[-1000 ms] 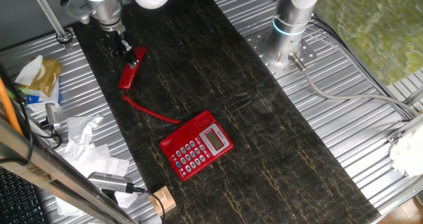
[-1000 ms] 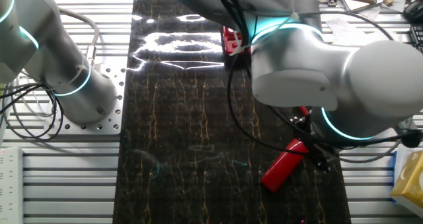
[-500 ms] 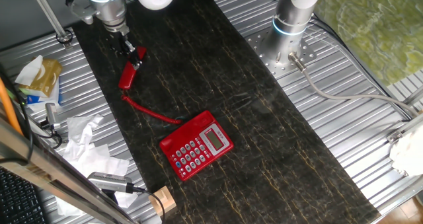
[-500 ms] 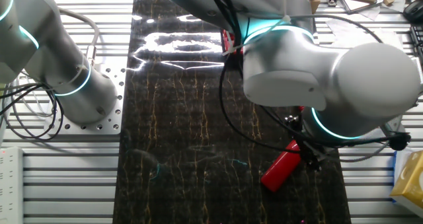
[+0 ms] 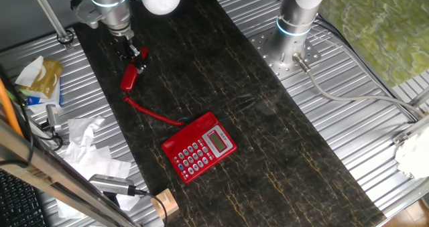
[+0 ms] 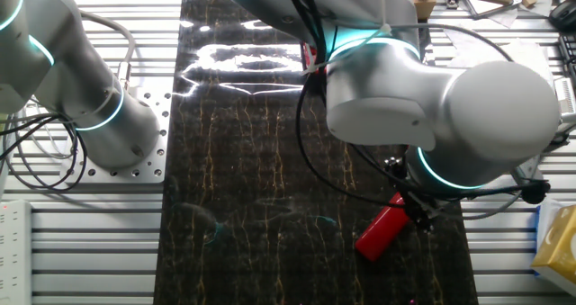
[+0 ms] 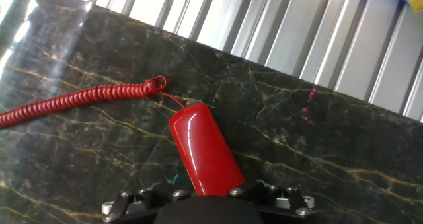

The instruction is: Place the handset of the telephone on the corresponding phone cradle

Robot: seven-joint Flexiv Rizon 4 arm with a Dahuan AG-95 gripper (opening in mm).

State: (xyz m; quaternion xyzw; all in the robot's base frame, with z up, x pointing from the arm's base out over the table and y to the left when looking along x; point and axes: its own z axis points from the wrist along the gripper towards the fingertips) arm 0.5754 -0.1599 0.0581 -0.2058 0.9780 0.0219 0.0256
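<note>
Dark marble mat [image 5: 281,153]; claw [image 5: 136,58] above handset [image 5: 131,76]; fingertips hidden, telephone [image 5: 199,146] apart.

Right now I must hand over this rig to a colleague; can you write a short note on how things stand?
Gripper: open above the handset, not yet holding it; one end points toward the telephone.
Handset: near the far end of the dark mat, apart from the base. It is not lifted off the mat.
Coiled cord: runs along the mat from the handset to the telephone.
Phone cradle: empty.
Done: the move to above the handset.
Left: grasp the handset, carry it to the telephone, line it up with the cradle, set it down, release.
</note>
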